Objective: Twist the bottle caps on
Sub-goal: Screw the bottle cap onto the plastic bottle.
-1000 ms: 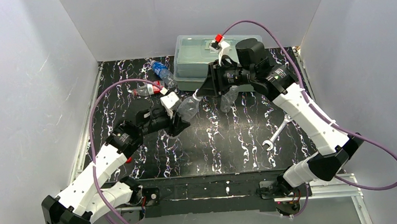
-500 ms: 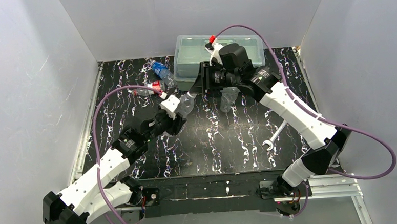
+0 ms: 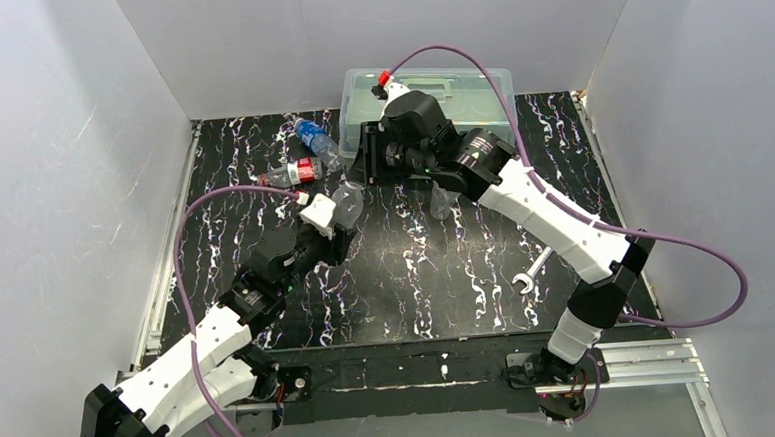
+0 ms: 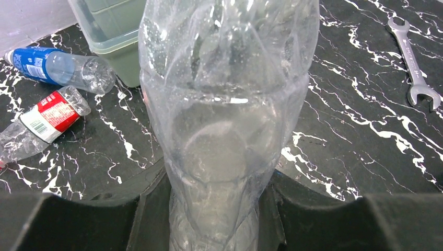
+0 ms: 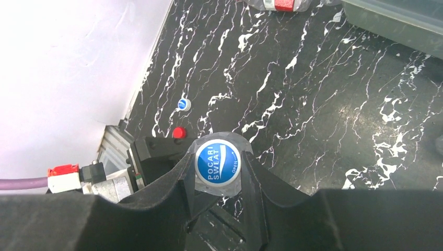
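Left gripper point(image 4: 211, 214) was clamped on the lower body of the plain bottle point(image 4: 224, 104), both fingers pressed against its thin sides. It held the bottle off the table point(image 5: 313, 78), neck pointing toward the other arm. The right gripper point(image 5: 218, 170) was pinched tight on the blue-and-white cap point(image 5: 218, 161), which sat at that bottle's mouth with a clear rim showing around it. Whether the threads had caught could not be told.

To do this step well, the cap probably needed to stay square to the neck, with the wrist turning about the bottle's own axis and pushing only lightly. A tilted start would likely cross-thread. The soft wall looked apt to twist or buckle, so the left grip had to resist the turn without crushing it.

Counted, there was one lidded box point(image 3: 467, 84). There were four bottles: the held one, a red-labelled bottle point(image 4: 44, 117), a blue-labelled bottle point(image 4: 57, 65), and what looked like another clear bottle point(image 3: 441, 200). There was one wrench point(image 4: 415, 63). Three caps showed: the gripped one, a small blue-and-white cap on the table point(image 5: 182, 104), and a red round piece point(image 5: 179, 132), seemingly a cap, just beside the left arm.
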Robot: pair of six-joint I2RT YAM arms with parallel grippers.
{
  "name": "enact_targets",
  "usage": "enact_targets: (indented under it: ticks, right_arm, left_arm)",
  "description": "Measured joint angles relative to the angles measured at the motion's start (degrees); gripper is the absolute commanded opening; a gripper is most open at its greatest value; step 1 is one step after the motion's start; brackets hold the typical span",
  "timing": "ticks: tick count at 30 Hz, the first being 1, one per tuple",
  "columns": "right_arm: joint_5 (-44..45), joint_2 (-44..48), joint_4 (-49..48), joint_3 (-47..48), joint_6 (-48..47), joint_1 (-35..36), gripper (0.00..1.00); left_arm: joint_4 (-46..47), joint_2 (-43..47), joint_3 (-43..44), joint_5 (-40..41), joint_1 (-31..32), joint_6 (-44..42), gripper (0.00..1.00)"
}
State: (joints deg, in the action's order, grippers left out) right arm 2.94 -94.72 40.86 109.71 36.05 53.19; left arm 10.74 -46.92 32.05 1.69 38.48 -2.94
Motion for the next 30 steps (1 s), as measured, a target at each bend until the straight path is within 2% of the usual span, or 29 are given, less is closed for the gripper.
enact_targets:
  ticks: [15,19,24,30]
  right_arm:
    - [8.79,-3.26,4.24,7.02,-0.35,4.46,0.32]
    - [9.35,-3.26,4.7,8.0,-1.14,4.87,0.45]
    - [8.35,-3.26,4.68,7.85,-1.33,5.53,0.69]
    - [6.97,-2.56,4.22,6.38,-2.6,7.54,0.92]
  left_arm:
    - [7.37,1.6,-4.07,2.43,0.39,2.47,0.0]
    - [8.79,1.66,-4.2,2.43,0.57,2.47,0.0]
    - [10.78,1.64,-4.26,2.54,0.63,2.51,0.0]
    - [13.55,1.6,-4.26,2.56,0.63,2.56,0.0]
